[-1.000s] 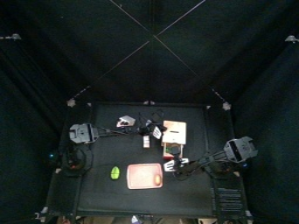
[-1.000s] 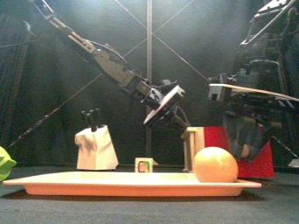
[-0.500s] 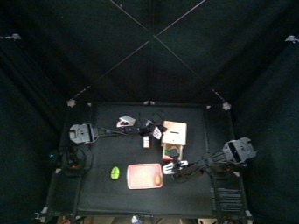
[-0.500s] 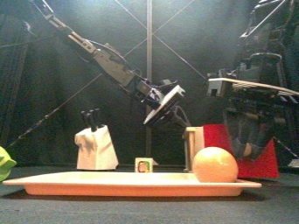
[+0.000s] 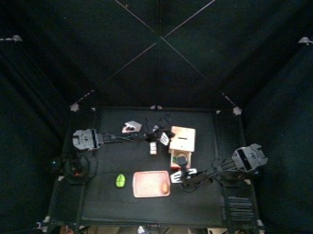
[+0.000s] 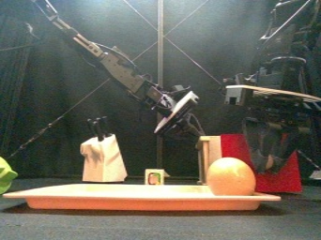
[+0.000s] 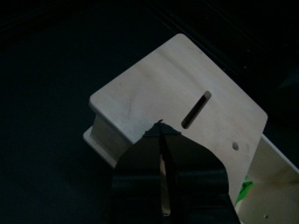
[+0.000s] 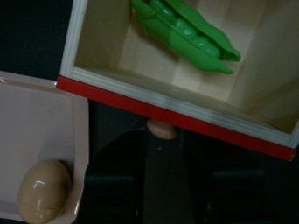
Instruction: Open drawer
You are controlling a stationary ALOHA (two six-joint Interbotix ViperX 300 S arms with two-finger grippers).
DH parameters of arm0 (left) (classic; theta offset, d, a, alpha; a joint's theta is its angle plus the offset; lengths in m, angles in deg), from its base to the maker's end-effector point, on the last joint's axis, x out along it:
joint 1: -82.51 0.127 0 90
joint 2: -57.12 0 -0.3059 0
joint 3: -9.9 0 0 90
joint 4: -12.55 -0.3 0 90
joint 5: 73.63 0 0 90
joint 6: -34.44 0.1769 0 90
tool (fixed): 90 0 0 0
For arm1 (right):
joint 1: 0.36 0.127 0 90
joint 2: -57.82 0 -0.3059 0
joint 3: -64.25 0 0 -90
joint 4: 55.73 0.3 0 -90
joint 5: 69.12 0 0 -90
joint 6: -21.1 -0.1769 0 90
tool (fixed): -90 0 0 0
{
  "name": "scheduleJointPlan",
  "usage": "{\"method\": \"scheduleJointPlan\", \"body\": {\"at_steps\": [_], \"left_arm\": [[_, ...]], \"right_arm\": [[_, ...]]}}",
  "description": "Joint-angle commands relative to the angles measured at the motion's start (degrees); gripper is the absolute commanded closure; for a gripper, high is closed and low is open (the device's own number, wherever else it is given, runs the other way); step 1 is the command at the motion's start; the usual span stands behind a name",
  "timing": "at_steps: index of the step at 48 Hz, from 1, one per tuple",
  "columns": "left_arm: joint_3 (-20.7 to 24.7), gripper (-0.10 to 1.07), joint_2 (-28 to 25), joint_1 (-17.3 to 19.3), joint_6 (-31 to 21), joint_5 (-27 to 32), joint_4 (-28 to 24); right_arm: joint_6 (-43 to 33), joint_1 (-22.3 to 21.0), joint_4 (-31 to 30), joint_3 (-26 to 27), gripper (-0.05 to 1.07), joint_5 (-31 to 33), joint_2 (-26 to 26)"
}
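The drawer point(image 5: 184, 139) is a small orange-tan box in the middle of the table. Its tray is pulled out toward the table's front. The right wrist view looks into that tray point(image 8: 128, 66), which has a red front and holds a green pea pod point(image 8: 187, 35). My right gripper point(image 8: 158, 140) is shut on the small knob point(image 8: 163, 131) on the red front; it also shows in the top view point(image 5: 184, 172) and the front view point(image 6: 269, 155). My left gripper point(image 7: 163, 131) is shut, with its tips at the box's pale top point(image 7: 176, 87).
A flat pink tray point(image 6: 126, 198) lies at the table's front and holds a tan egg point(image 6: 231, 176). A green object point(image 5: 120, 180) lies to its left. A white object point(image 6: 103, 157) and a small cube point(image 6: 156, 176) stand behind the tray.
My right gripper has moved slightly toward the table's front, and the red drawer front has come with it. The left arm has not moved.
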Motion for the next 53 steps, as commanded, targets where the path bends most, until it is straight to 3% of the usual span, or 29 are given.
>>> {"method": "scheduleJointPlan", "body": {"at_steps": [1,16,34,53], "left_arm": [[-0.2,0.68,0.4,0.0,0.1,-0.1,0.0],[-0.1,0.68,4.0,-0.1,0.2,-0.1,-0.5],[-0.9,0.68,9.2,-0.1,0.2,-0.1,-4.5],[-9.0,0.68,17.0,-2.1,0.2,-0.2,-6.8]], "right_arm": [[0.4,0.3,0.0,1.6,0.26,0.1,1.1],[0.6,1.2,-0.2,3.0,0.24,2.9,4.0],[0.9,4.9,-5.7,3.2,0.24,4.6,10.7],[1.1,4.2,-14.6,-4.4,0.24,4.0,25.0]]}}
